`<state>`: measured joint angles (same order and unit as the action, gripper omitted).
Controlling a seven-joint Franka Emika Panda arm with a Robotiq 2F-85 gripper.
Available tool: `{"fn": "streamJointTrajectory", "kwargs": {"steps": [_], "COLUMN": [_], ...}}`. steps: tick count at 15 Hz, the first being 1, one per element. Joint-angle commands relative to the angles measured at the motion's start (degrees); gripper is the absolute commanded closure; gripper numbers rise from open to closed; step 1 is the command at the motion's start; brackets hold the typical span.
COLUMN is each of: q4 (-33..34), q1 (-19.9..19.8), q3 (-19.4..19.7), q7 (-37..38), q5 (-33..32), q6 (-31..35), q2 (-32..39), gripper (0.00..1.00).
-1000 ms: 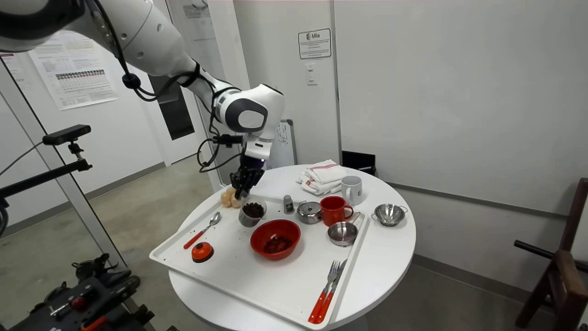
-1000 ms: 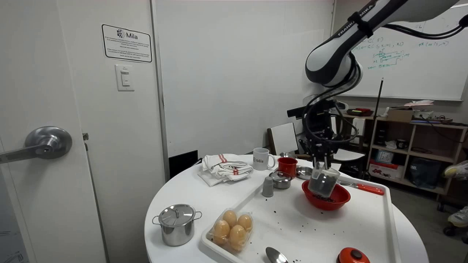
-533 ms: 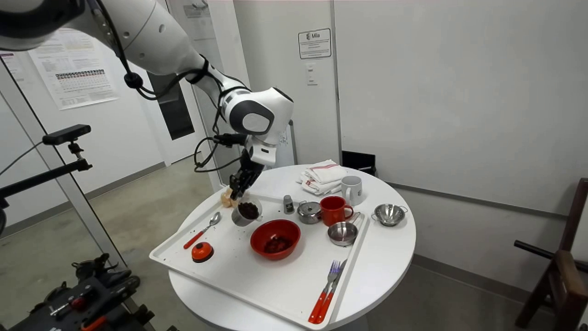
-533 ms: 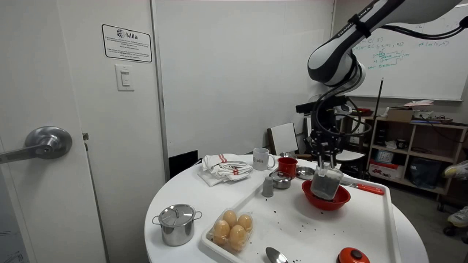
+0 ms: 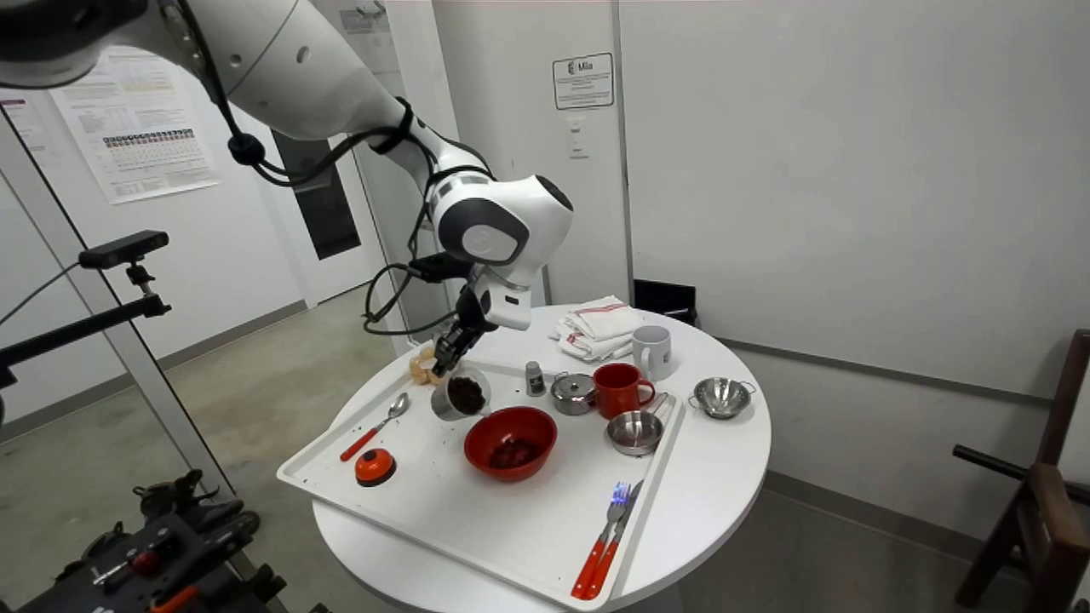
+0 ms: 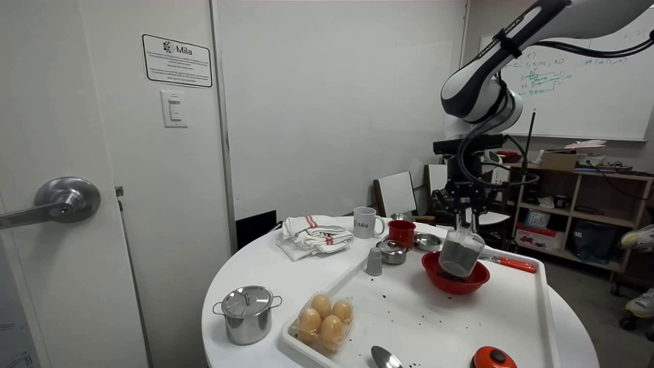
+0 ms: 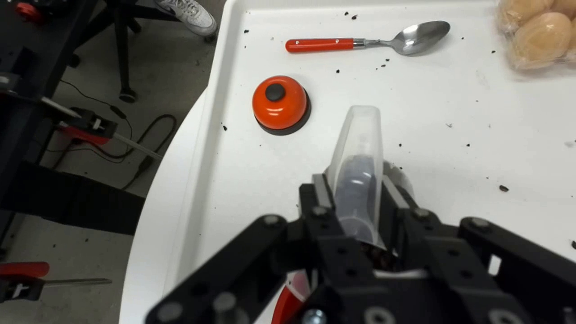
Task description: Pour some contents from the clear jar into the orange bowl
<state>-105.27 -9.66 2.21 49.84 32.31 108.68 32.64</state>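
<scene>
The clear jar (image 5: 446, 403) is a see-through cup with dark bits in it. It is held in the air, tilted, its mouth leaning toward the orange bowl (image 5: 511, 421). It also shows in an exterior view (image 6: 461, 254), overlapping the bowl (image 6: 454, 288). The bowl looks red, stands on the tray and has dark bits inside. My gripper (image 5: 444, 364) is shut on the jar, beside the bowl's rim. In the wrist view the gripper (image 7: 355, 186) has the jar's pale upper part (image 7: 357, 148) between its pads. Most of the bowl (image 7: 284, 309) is hidden there.
The white tray (image 5: 400, 511) carries a spoon (image 5: 375, 426), an orange-red dome (image 5: 375, 466), eggs (image 6: 327, 322), a grey shaker (image 5: 535, 379), metal pots, a red mug (image 5: 620, 390) and cutlery (image 5: 606, 545). Dark crumbs lie scattered on it. A lidded pot (image 6: 248, 314) stands beside it.
The jar has tilted further, its mouth turning more toward the bowl. The wrist has swung right and lower in an exterior view. The bowl has not moved.
</scene>
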Motion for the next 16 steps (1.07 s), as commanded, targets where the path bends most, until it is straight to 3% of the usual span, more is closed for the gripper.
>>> {"fn": "streamJointTrajectory", "kwargs": {"steps": [1,9,13,16], "q4": [-2.43,-0.89,2.15,2.21], "q1": [-0.45,-0.28,-0.06,1.38], "q3": [0.81,1.77,2.41,3.45], "q7": [-6.50,-16.57,-14.25,-10.29], "q5": [1.91,1.33,2.09,2.21], "q6": [-2.50,-10.87,-15.76,-15.36], "q2": [-2.48,-1.82,-0.05,-1.38], "gripper": [0.89,0.89,0.89,0.90]}}
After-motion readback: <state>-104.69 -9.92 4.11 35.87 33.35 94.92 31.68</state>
